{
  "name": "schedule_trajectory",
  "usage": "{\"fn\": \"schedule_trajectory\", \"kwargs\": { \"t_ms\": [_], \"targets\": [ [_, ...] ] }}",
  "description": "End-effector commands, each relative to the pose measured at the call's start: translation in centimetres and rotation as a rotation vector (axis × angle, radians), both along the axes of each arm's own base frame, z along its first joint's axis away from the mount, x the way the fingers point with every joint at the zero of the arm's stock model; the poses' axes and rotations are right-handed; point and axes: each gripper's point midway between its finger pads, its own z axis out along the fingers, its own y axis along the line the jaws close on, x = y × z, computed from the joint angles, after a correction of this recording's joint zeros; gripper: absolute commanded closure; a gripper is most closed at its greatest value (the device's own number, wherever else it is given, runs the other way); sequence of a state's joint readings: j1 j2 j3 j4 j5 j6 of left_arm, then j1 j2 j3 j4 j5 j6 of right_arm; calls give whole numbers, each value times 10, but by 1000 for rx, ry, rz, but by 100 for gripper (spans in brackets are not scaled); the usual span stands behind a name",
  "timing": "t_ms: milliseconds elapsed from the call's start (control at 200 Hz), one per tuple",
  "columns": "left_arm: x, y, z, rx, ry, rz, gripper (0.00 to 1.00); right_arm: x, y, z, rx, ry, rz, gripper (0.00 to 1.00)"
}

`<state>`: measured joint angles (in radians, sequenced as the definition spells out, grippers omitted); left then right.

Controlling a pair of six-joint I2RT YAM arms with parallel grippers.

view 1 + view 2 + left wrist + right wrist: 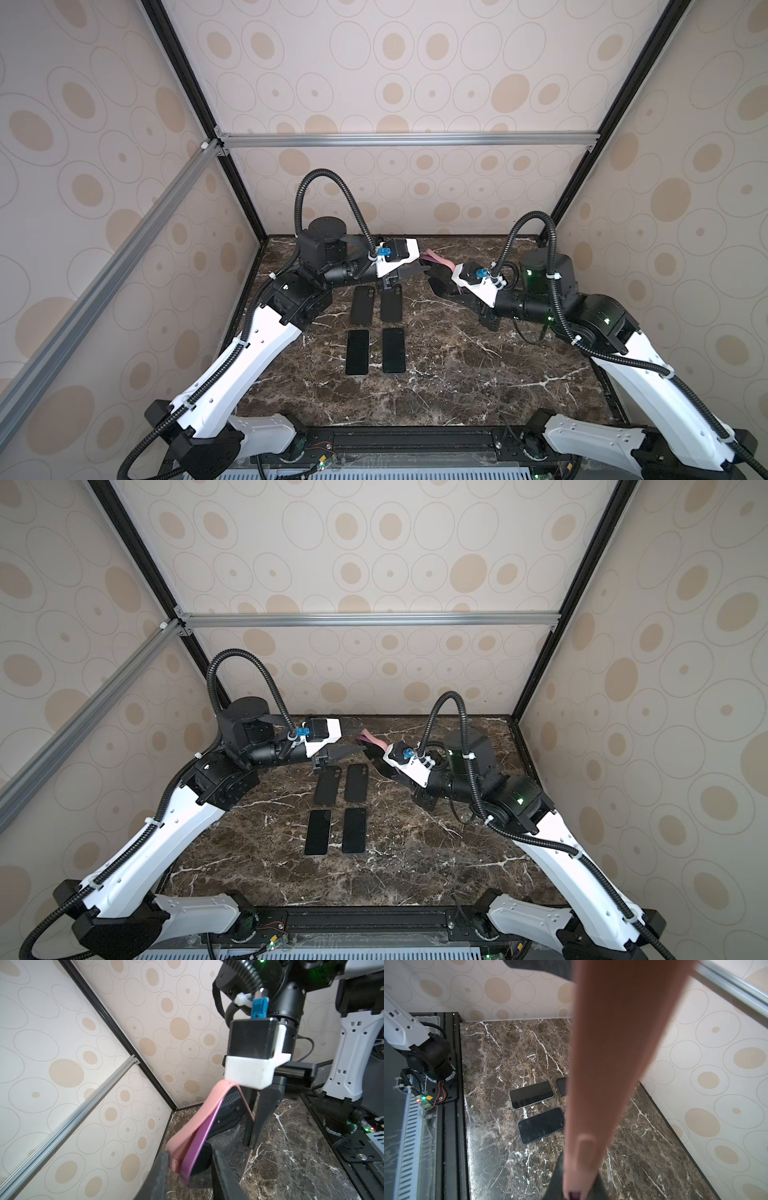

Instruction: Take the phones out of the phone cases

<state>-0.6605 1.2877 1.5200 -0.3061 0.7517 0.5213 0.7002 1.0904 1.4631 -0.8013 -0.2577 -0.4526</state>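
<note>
Peel step in hand, mid-air. Right gripper [250, 1140] pinches wall of pink silicone phone case [193, 1120]. Left gripper [189, 1178] sits part open around purple-edged phone [192, 1161], case corner still on it. Next move calls for closing left gripper, then steady pull apart.

Robot lab test cell, not a home, despite the décor. It's boxed in by silver aluminium extrusion [407, 139] and black corner posts [187, 81], with panels [415, 62] skinned in beige circle-print paper (wallpaper look, but it's an enclosure). The left arm [249, 361] and right arm [648, 386] sit on a black base rail [415, 442] at the front of a brown marble-pattern desk [457, 374]. Corrugated cable conduit [332, 183], a slotted wiring duct [411, 1126] and a bare circuit board [423, 1101] with lit LEDs by one base: all rig hardware.
</note>
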Motion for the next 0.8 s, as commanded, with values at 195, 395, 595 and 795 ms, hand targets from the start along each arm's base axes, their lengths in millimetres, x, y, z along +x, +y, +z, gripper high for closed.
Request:
{"fn": "schedule_trajectory", "kwargs": {
  "t_ms": [195, 395, 595, 795],
  "targets": [
    [-65, -25, -75, 177, 317, -427, 68, -35, 55, 90, 242, -283, 348, 100],
    [-70, -20, -73, 170, 326, -457, 68, -30, 51, 98, 290, -268, 331, 100],
    [-68, -18, -60, 98, 277, -418, 68, -21, 51, 109, 441, -182, 305, 100],
    [-70, -15, -51, 53, 249, -402, 70, -15, 48, 119, 577, -128, 303, 100]
  ]
}}
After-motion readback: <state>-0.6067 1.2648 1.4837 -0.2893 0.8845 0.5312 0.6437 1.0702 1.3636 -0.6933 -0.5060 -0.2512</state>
